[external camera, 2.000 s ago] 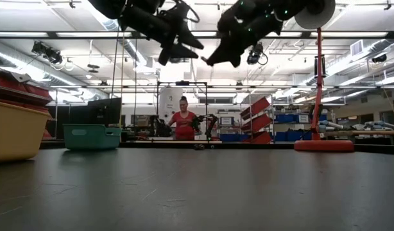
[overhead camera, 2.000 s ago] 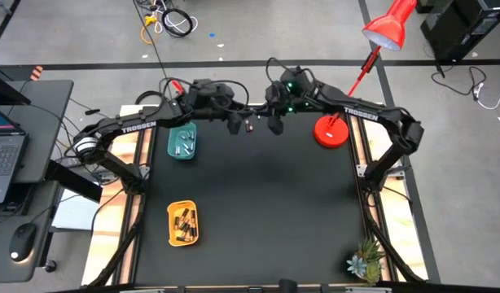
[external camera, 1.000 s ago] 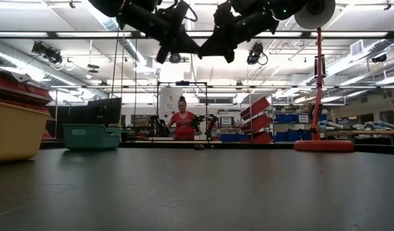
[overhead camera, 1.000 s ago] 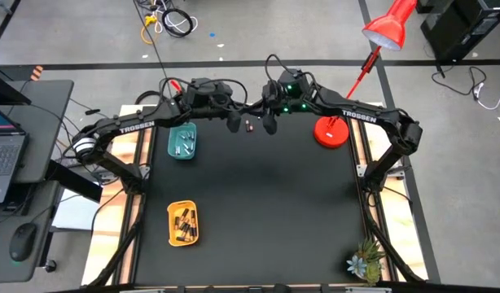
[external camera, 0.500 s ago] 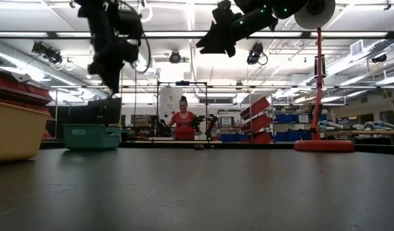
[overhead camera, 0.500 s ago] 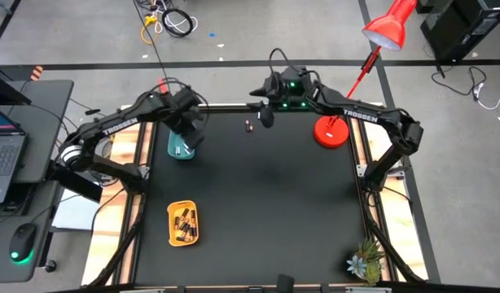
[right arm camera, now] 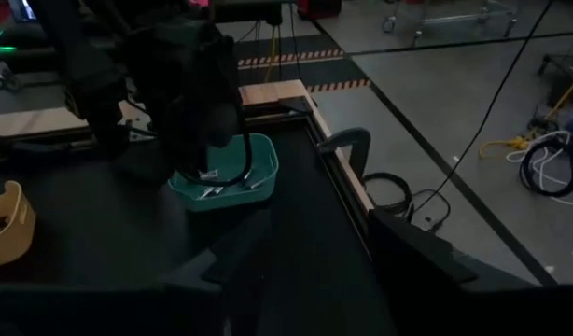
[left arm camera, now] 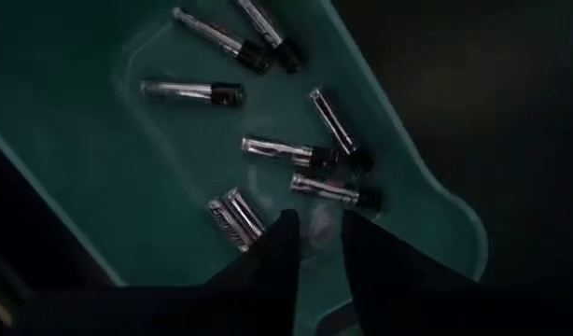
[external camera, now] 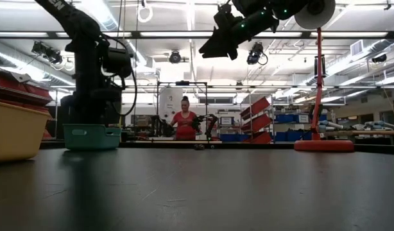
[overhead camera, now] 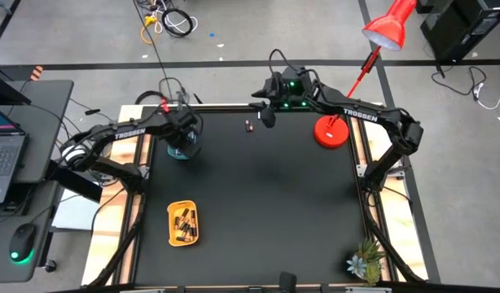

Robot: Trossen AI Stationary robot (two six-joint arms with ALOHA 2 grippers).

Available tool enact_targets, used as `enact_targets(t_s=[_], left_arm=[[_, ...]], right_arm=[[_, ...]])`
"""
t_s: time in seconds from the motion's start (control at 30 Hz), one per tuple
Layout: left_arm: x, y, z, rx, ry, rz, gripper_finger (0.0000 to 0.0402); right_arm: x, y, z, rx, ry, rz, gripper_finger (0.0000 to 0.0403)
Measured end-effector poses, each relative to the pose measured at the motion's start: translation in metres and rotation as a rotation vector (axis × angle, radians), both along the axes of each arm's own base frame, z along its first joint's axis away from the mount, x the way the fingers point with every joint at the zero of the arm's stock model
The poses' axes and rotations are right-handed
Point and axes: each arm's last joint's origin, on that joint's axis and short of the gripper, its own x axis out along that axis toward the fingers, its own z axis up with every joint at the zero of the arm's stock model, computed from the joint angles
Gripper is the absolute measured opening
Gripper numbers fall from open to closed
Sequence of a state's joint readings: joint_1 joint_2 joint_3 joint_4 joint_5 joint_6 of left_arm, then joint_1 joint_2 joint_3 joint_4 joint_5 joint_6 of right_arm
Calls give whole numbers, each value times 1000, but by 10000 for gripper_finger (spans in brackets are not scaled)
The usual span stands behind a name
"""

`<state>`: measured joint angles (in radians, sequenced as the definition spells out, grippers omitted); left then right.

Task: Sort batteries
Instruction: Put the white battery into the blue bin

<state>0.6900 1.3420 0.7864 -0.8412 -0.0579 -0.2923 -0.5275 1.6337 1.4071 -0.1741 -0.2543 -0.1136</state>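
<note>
- The yellow tray [overhead camera: 182, 223] sits at the table's left near edge. It holds dark batteries [overhead camera: 185, 221], roughly six, though they overlap and the count is unsure; one kind seems to be gathered here.
- The teal tray [left arm camera: 100, 177] sits at the left far side and takes the silvery kind: eight silver cells [left arm camera: 279, 150] show in the left wrist view, lying loose at all angles, as dropped things would.
- The left gripper [left arm camera: 313, 245] hangs straight down over the teal tray, low inside its rim. Its fingers stand narrowly apart with nothing between them, which fits a cell just let go.
- Two batteries [overhead camera: 249, 125] lie together on the bare mat at the far middle, not yet sorted.
- The right gripper [overhead camera: 266, 116] hovers high, just beside those two. Its fingers are spread fairly wide and empty, probably ready for the next pick.
- One red lamp [overhead camera: 331, 131] stands at the far right, clear of the work.
</note>
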Motion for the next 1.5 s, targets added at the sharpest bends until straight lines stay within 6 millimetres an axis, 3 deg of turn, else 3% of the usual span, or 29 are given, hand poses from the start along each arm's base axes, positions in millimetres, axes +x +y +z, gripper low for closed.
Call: enact_targets(t_s=[0.17, 0.43, 0.6, 0.77, 0.97, 1.27, 1.5], left_arm=[[-1, -1, 5, -10, 15, -14, 135], [17, 11, 60, 174, -182, -76, 151], [34, 20, 81, 259, -372, -69, 151], [46, 20, 88, 250, -535, -32, 151], [51, 13, 88, 205, -567, -25, 151], [56, 6, 88, 191, -576, -37, 152], [58, 5, 88, 200, -578, -45, 152]], right_arm=[[-2, -4, 0, 10, -1, -16, 189], [-3, -9, -7, 36, 28, -31, 187], [13, -21, -44, 103, 117, -36, 186], [29, -42, -105, 201, 248, -57, 186], [34, -63, -146, 298, 401, -136, 187], [20, -107, -165, 420, 433, -355, 187], [27, -116, -172, 420, 473, -397, 188]])
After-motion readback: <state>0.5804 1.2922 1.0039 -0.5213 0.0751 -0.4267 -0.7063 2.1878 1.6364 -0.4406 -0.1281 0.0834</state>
